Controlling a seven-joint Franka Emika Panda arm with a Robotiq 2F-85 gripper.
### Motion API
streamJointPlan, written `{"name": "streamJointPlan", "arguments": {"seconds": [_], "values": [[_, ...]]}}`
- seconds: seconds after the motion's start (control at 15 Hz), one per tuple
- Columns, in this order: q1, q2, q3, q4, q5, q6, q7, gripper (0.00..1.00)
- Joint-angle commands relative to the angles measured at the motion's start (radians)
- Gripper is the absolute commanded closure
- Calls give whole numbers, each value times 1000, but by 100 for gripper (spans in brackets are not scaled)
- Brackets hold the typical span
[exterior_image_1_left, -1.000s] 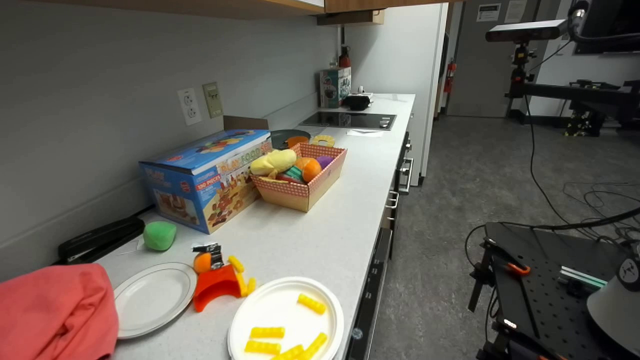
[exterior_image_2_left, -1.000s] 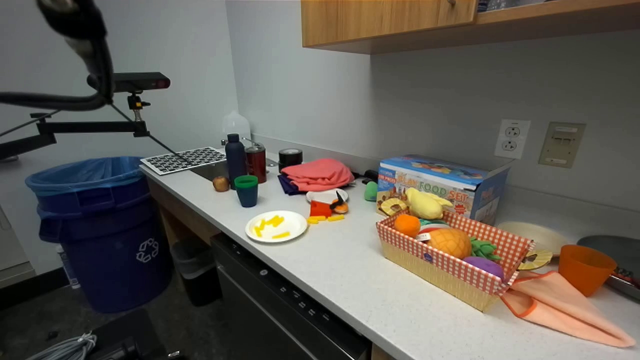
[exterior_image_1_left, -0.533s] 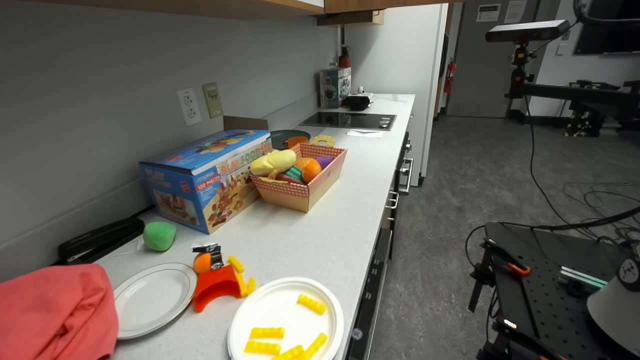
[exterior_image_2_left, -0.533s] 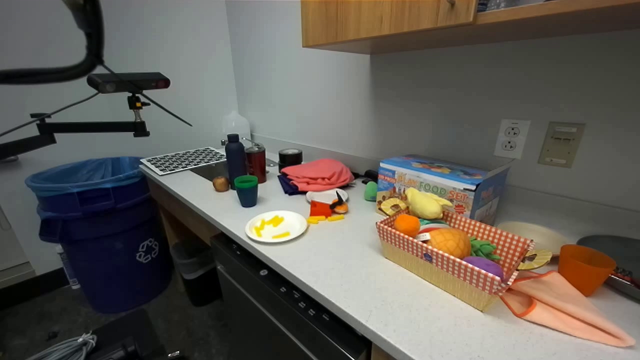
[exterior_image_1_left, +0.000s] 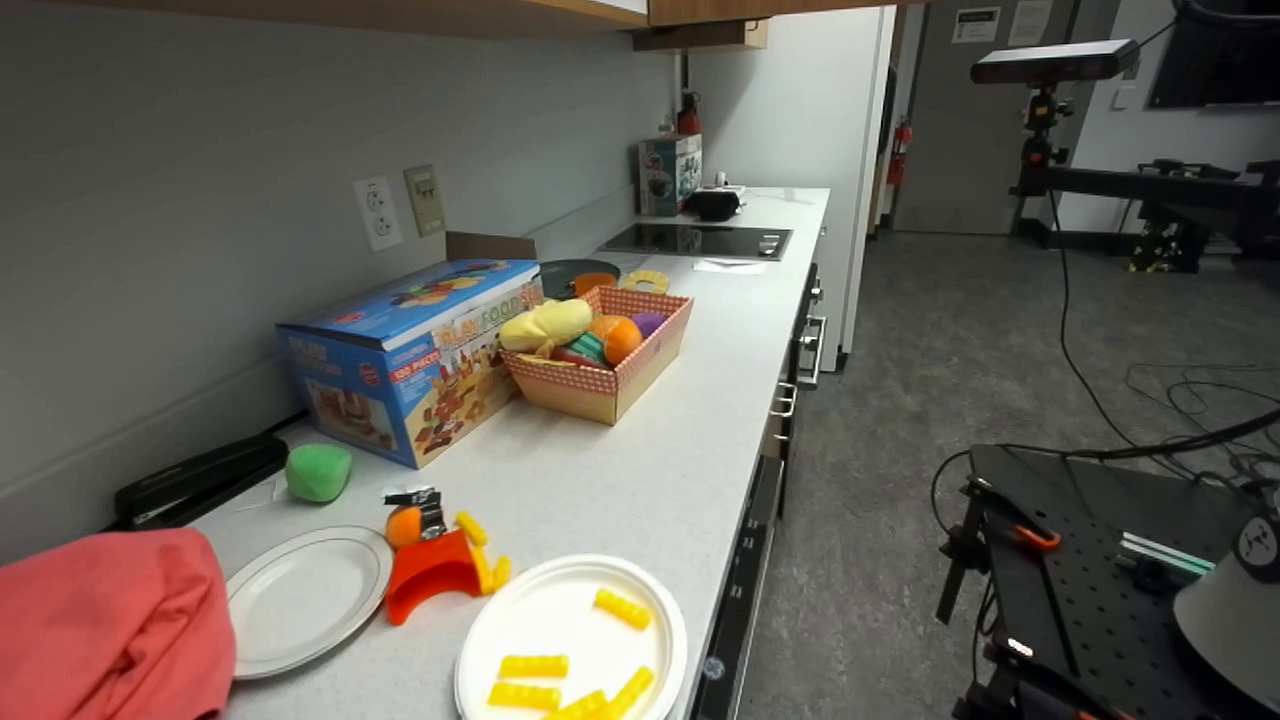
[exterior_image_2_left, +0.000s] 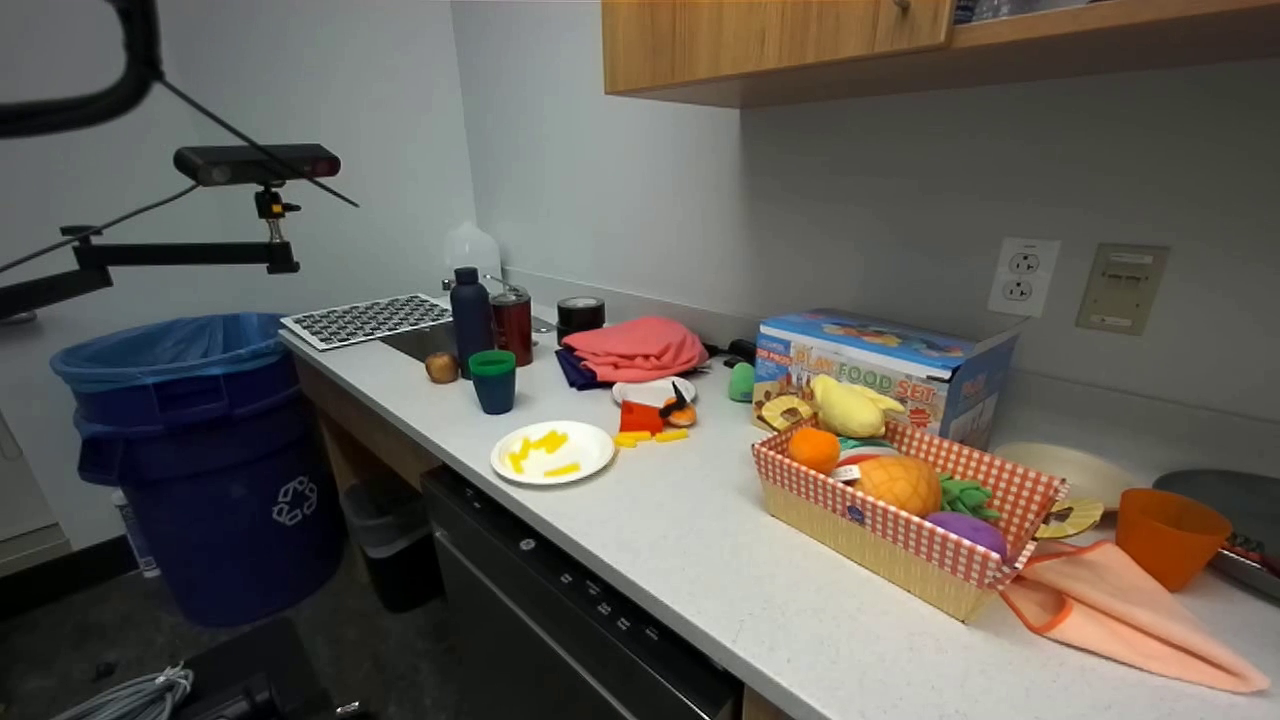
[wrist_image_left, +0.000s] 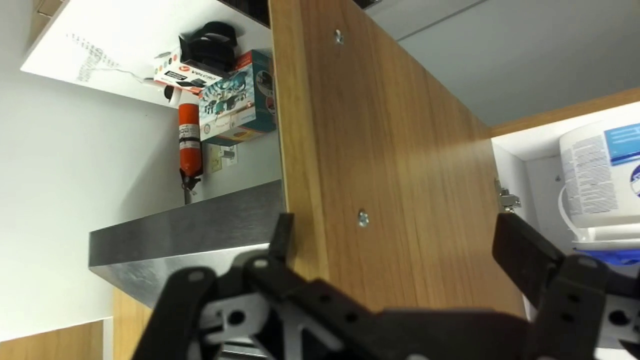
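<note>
My gripper (wrist_image_left: 392, 220) shows only in the wrist view, where its two black fingers stand wide apart with nothing between them. A wooden cabinet door (wrist_image_left: 400, 150) stands swung open in front of it, with screws on its face and a metal hinge (wrist_image_left: 509, 200) at its right side. The left finger overlaps the door's free edge in the picture; I cannot tell whether it touches. Beyond the right finger is the white cabinet interior, holding a white tub (wrist_image_left: 592, 175) with a blue label. The wrist picture appears upside down. The gripper is outside both exterior views.
A dark metal hood (wrist_image_left: 190, 230) and a red extinguisher (wrist_image_left: 190, 140) lie beyond the door. Wooden upper cabinets (exterior_image_2_left: 780, 45) hang above the counter (exterior_image_2_left: 680, 540). The counter holds a food basket (exterior_image_2_left: 860, 540), a play food box (exterior_image_2_left: 880, 370) and a white plate (exterior_image_2_left: 555, 475) with yellow pieces.
The black cable of the arm at the top of both exterior views has moved upward and toward the picture's outer edge. The things on the counter have not moved.
</note>
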Motion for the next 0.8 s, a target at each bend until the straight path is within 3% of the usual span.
{"name": "streamJointPlan", "arguments": {"seconds": [0.0, 0.73], "values": [[70, -48, 40, 16, 13, -41, -11, 0], [119, -103, 88, 34, 39, -175, -19, 0]]}}
